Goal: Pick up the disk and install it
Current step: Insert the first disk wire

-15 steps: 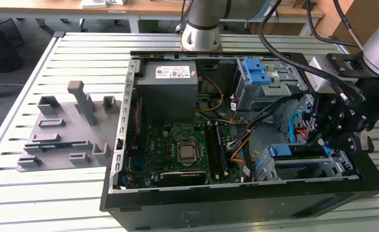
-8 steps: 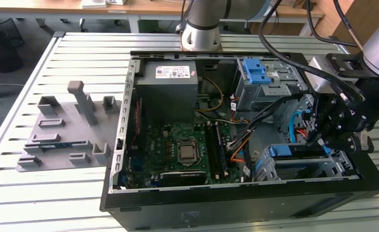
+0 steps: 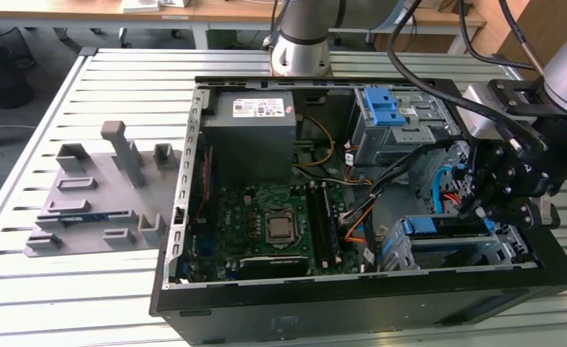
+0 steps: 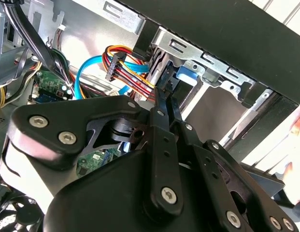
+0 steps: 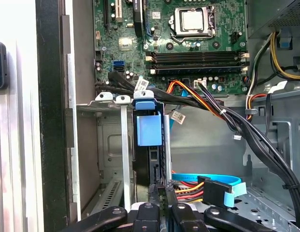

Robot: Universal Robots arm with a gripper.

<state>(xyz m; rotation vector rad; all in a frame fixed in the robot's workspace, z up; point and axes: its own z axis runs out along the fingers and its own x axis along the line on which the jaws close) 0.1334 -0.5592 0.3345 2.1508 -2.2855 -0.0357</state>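
Observation:
The disk [image 3: 440,225] stands on edge in the lower drive cage at the case's front corner, on the exterior view's right, its blue bracket [image 5: 150,128] showing between the cage's metal rails. My gripper [image 3: 479,208] hangs just above that cage. In both wrist views its black fingers reach into the slot, and the gripper [image 5: 159,189] is shut on the disk's rear edge. The disk's blue tab [image 4: 186,76] sits just past the gripper [image 4: 166,96]. Most of the disk's body is hidden by the cage.
The open computer case [image 3: 361,303] lies on a slatted metal table. Inside are a grey power-supply box [image 3: 254,123], a motherboard [image 3: 274,217], an upper cage with a blue latch [image 3: 388,108] and cable bundles [image 5: 207,181] beside the slot. A grey fixture [image 3: 100,188] lies on the exterior view's left.

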